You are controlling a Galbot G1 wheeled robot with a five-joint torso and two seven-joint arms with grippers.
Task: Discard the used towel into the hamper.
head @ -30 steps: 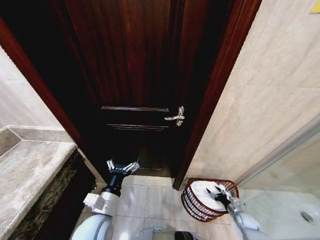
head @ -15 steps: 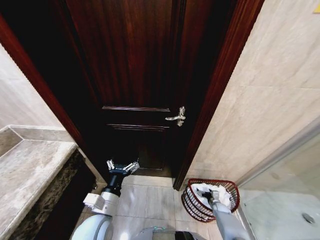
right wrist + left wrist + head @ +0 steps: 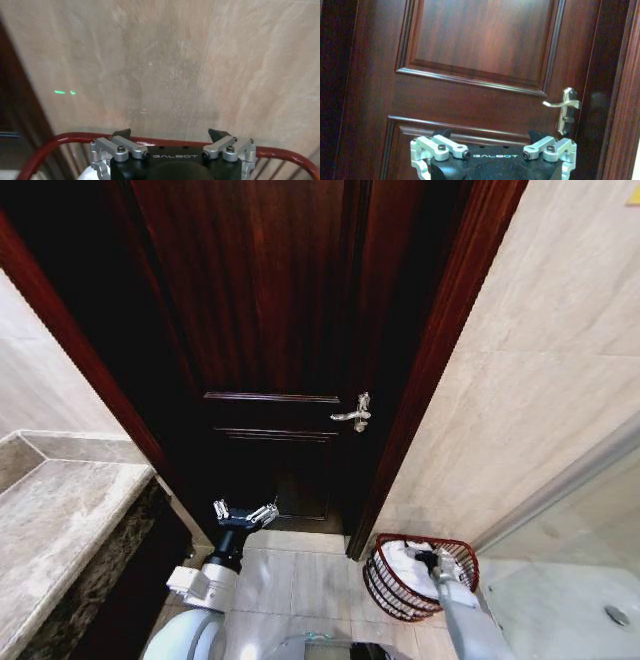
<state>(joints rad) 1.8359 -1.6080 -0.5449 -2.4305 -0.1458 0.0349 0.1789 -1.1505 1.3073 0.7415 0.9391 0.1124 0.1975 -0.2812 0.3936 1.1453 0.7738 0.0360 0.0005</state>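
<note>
Beside one door [image 3: 270,350], one hamper [image 3: 385,585] holds one towel [image 3: 408,562]

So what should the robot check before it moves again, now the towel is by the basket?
1. Towel in the basket: ok. The white towel lies inside the basket.
2. Right gripper let go: ok. In the right wrist view its fingers stand apart with nothing between them.
3. Right gripper clear of the rim: not ok. It hangs right over the basket, with the red rim just in front of it.
4. Basket upright: ok. It stands on the floor beside the door frame.
5. Left gripper out of the way: ok. It is open and empty, held low in front of the door.
6. Towel fully below the rim: cannot tell.
</note>
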